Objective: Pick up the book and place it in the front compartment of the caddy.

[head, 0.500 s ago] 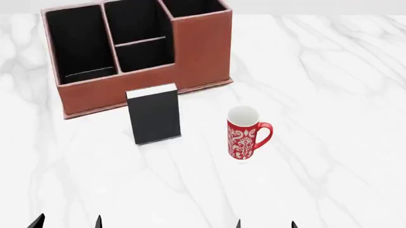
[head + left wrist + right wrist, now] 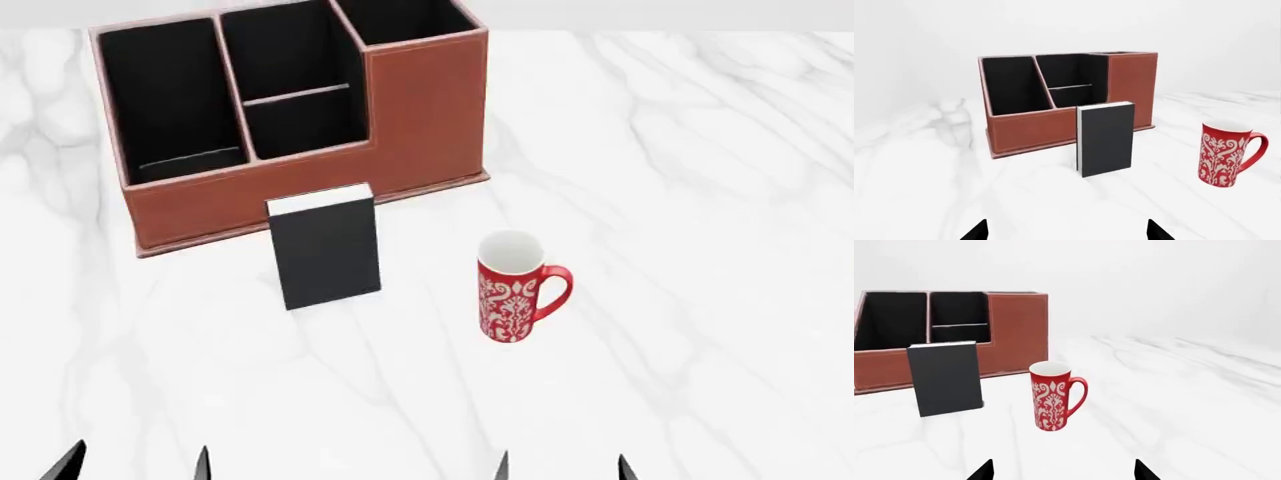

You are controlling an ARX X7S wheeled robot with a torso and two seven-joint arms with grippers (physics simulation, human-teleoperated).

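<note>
Both pincers (left [image 2: 134, 462], right [image 2: 561, 464]) spread wide, empty.

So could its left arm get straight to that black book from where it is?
Probably yes: the left gripper is open, and bare marble lies between it and the upright book. The mug stands off to the right.

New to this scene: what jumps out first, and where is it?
The big reddish-brown caddy with black-lined compartments dominates the far left of the white marble table. A black book stands upright just in front of its front wall, and a red-and-white patterned mug stands apart to the book's right. Both arms are held back near the robot, jaws open and nothing held.
</note>
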